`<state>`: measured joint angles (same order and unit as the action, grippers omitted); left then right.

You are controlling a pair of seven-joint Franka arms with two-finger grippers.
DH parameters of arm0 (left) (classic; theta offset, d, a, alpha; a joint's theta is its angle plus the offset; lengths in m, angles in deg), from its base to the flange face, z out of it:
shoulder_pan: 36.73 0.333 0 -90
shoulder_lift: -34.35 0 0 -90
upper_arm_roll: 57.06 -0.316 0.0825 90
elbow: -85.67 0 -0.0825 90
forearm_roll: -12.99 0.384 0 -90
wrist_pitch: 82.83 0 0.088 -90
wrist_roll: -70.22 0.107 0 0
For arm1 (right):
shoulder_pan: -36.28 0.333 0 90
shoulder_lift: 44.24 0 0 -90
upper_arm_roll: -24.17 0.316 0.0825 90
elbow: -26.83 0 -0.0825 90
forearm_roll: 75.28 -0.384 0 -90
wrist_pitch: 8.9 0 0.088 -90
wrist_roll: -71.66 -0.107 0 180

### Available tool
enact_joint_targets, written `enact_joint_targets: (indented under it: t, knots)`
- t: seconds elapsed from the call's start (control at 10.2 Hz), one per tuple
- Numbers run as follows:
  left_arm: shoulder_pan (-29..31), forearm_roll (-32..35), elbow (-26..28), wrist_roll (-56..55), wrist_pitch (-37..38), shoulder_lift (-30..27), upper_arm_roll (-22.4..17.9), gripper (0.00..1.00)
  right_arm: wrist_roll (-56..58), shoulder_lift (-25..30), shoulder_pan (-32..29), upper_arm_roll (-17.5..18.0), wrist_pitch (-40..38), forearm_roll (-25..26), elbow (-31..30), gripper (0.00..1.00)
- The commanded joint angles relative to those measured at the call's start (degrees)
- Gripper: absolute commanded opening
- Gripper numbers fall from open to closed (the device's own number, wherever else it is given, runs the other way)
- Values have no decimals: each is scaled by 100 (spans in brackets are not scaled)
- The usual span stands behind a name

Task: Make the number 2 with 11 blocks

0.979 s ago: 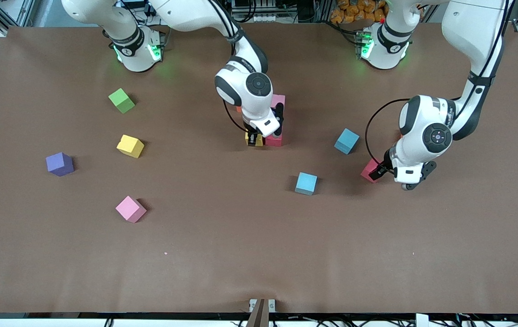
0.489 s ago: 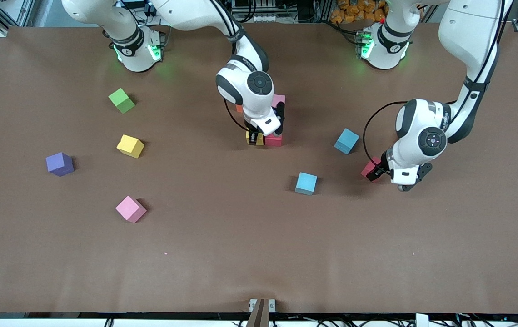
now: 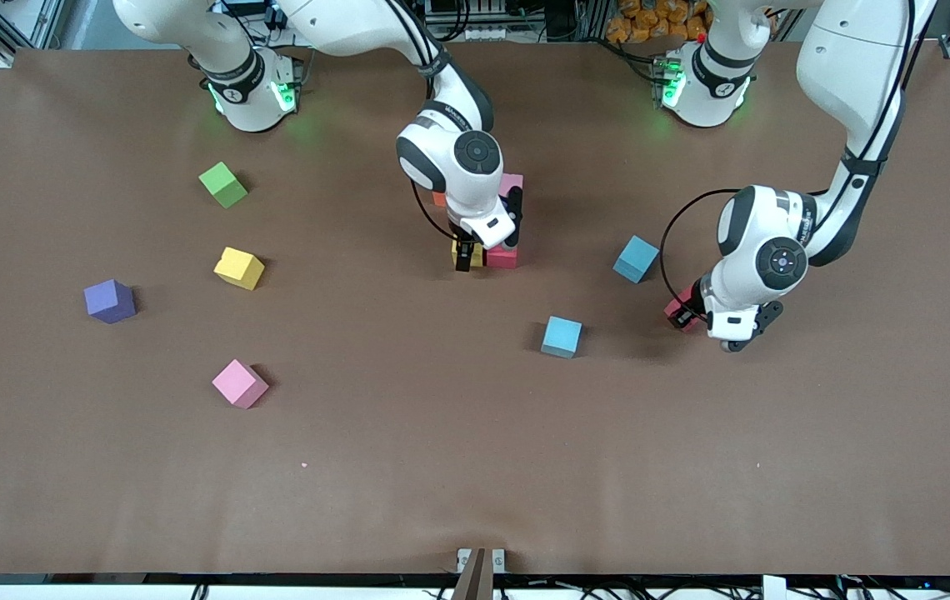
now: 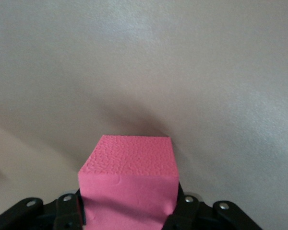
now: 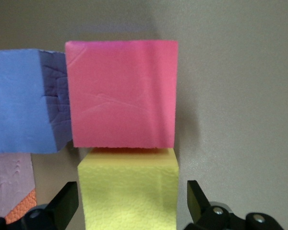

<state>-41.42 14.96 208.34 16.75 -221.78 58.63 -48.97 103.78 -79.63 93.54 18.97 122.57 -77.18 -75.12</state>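
A yellow block [image 3: 477,254] sits on the table's middle, against a red block [image 3: 502,257]. My right gripper [image 3: 467,252] is low over it, open, with a gap between each finger and the yellow block [image 5: 127,191]. The red block [image 5: 122,93] touches its edge, with a blue block [image 5: 21,100] beside that. A pink block [image 3: 512,181] and an orange corner [image 3: 439,198] show past the right wrist. Toward the left arm's end, my left gripper [image 3: 686,312] is shut on another red block [image 3: 678,308]. Its fingers [image 4: 182,211] press into that block [image 4: 129,182].
Loose blocks lie around: two light blue ones [image 3: 635,258] [image 3: 562,337] between the arms, and a yellow [image 3: 238,268], a purple [image 3: 109,300] and a pink one [image 3: 239,383] toward the right arm's end. A green cube [image 3: 223,184] lies there too.
My right gripper has opened and let go of the yellow block. My left gripper has come down around the red block and shut on it.
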Motion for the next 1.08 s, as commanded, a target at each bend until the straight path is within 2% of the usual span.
enact_joint_targets:
  t: [0.0, 0.39, 0.68, 0.78, 0.98]
  knots:
    - [-120, -118, -42, -503, -9, -2, 182, 5, -40, 399, -13, -33, -462, -91, 43, 100]
    - [-129, -118, -42, -1970, 61, -116, 981, 4, -48, 1015, -732, -51, -833, -143, 69, 100]
    - [-137, -118, -50, -3113, 280, -265, 1684, 2, -48, 1043, -1408, -86, -868, -214, 420, 100]
    - [-146, -40, -111, -3517, 664, -492, 1991, 2, -48, 1043, -1663, -86, -859, -214, 465, 100]
    - [-137, -117, -619, -4159, 1508, -634, 2396, 1, -57, 1008, -2103, -86, -850, -197, 649, 100]
